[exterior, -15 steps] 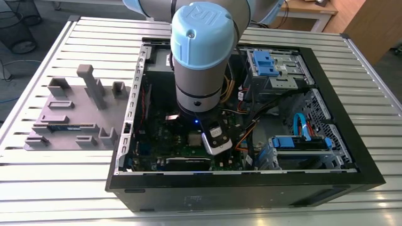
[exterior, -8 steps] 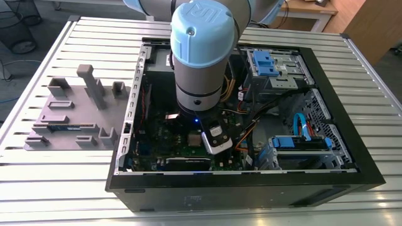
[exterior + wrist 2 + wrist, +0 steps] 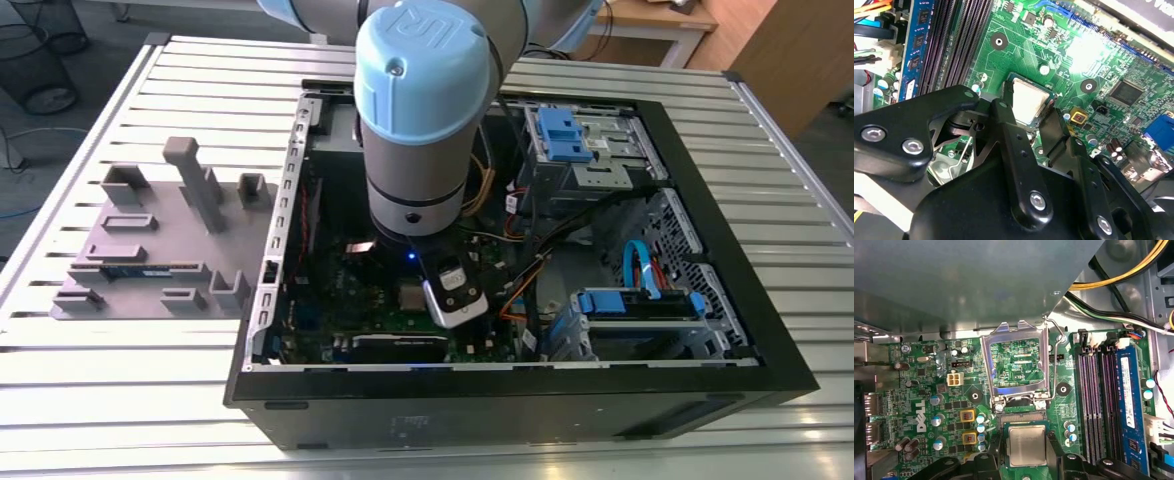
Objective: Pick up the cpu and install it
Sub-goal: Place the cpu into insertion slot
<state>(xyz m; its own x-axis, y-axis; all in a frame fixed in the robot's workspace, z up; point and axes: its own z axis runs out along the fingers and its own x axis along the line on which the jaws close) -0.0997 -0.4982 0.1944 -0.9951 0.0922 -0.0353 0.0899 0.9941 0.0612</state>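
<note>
The cpu [image 3: 1026,444], a small flat square chip with a shiny silver metal top and thin dark rim, sits at the socket of the green motherboard [image 3: 929,390]. It lies directly between the black fingers [image 3: 1004,117], which appear clamped on two opposite edges. The hinged metal socket frame [image 3: 1016,330] stands open just beyond, inside the open black computer case [image 3: 534,410] on the slatted metal bench [image 3: 134,400].

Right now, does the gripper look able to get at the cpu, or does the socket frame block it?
Probably yes: the gripper sits right over the cpu, and the socket frame stands swung open beside it, not covering it.
</note>
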